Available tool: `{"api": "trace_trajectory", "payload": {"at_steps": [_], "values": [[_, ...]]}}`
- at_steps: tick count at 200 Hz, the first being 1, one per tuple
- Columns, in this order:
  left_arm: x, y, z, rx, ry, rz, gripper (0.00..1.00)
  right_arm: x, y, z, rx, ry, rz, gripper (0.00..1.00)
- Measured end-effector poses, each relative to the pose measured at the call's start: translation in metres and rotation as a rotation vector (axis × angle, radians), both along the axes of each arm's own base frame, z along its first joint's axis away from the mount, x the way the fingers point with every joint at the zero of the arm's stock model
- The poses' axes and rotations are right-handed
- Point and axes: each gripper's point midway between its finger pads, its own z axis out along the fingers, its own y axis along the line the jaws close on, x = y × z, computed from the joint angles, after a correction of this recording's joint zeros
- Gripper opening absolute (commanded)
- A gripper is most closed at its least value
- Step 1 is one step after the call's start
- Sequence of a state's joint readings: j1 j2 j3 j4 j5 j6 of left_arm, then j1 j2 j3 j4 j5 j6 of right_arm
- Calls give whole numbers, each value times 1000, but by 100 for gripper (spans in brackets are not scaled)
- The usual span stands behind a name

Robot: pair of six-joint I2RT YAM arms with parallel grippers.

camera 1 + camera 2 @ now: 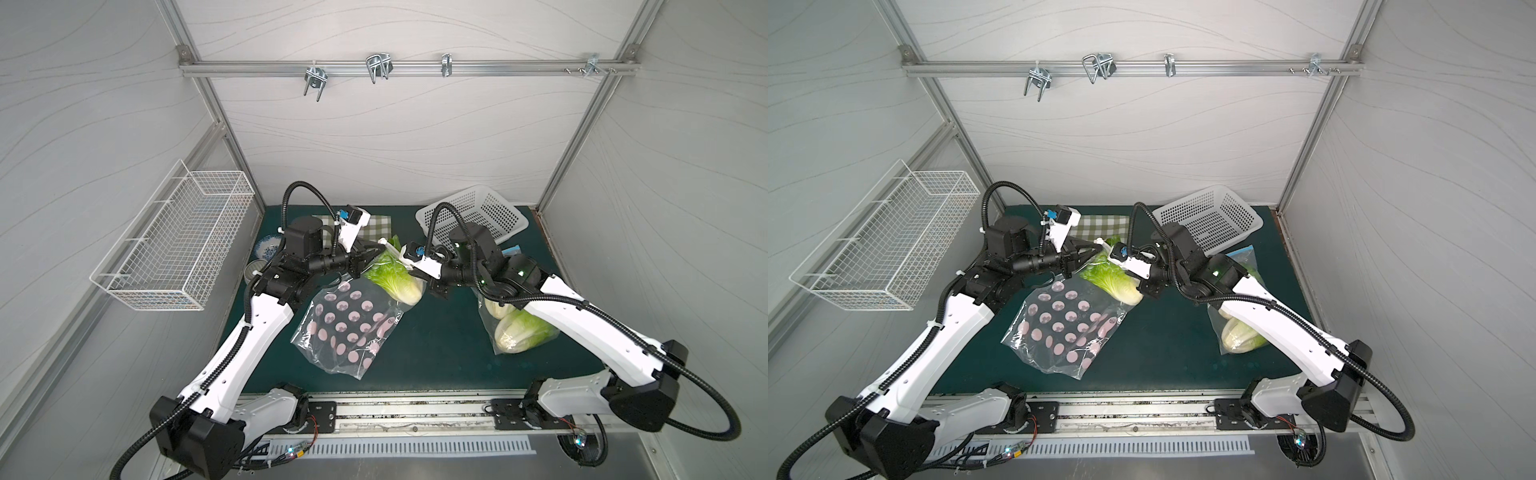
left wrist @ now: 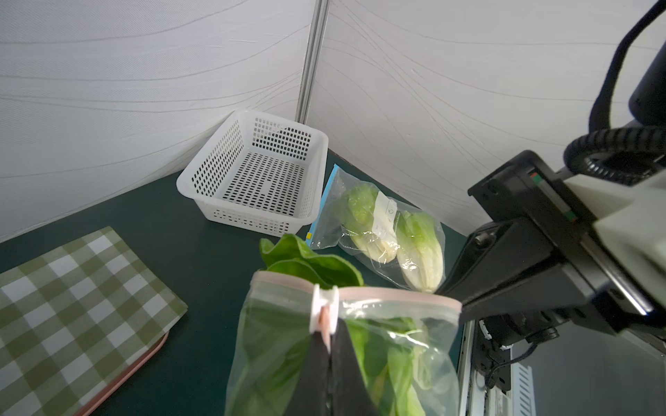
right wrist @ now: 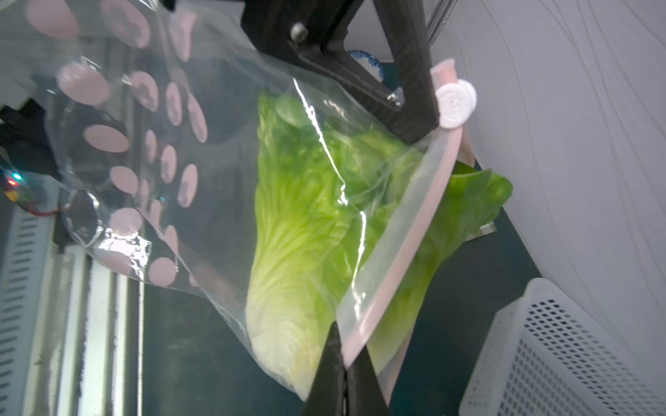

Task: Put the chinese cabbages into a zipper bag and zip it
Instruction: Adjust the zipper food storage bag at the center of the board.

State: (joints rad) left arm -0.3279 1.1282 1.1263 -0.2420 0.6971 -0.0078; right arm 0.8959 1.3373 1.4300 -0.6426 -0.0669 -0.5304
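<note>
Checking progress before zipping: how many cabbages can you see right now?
3. One cabbage is in the pink-dotted bag, leaves poking out; the second and third lie side by side in the clear bag beside the white basket.

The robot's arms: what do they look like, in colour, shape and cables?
The left arm and the right arm have white shells, black joints and black bases. A black ribbed cable hose loops along each. Each wrist carries a white camera housing with a blue part. The left claw and the right claw have black tapering fingers.
</note>
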Motion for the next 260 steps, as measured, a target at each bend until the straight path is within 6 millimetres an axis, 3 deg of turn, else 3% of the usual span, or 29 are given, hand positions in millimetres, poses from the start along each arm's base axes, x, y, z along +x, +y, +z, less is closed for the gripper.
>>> {"api": "trace_trajectory", "payload": {"at_steps": [34,60,85,104,125,134,149,195,233,260], "values": [[-6,-3,6,-31,3,-26,0,16,-1,-24,-57,33,-10,0],[-5,-3,6,-35,1,-21,0,2,7,-20,19,107,51,0],[-4,-4,1,-28,18,-26,0,-7,12,-29,56,163,72,0],[-5,-6,-3,-29,39,-38,0,-16,15,-32,107,225,93,15],[-6,-8,0,-45,38,-57,0,-25,7,-36,169,364,90,43],[-7,-9,1,-50,35,-70,0,-25,3,-36,196,410,83,48],[-11,-12,1,-50,35,-94,0,-12,-8,-34,262,500,6,50],[-13,-22,-11,-17,69,-153,0,60,-57,-6,527,653,-276,60],[-8,-28,-13,6,86,-186,0,89,-32,11,553,709,-286,63],[-7,-29,-14,13,88,-194,0,80,-8,0,524,777,-254,52]]}}
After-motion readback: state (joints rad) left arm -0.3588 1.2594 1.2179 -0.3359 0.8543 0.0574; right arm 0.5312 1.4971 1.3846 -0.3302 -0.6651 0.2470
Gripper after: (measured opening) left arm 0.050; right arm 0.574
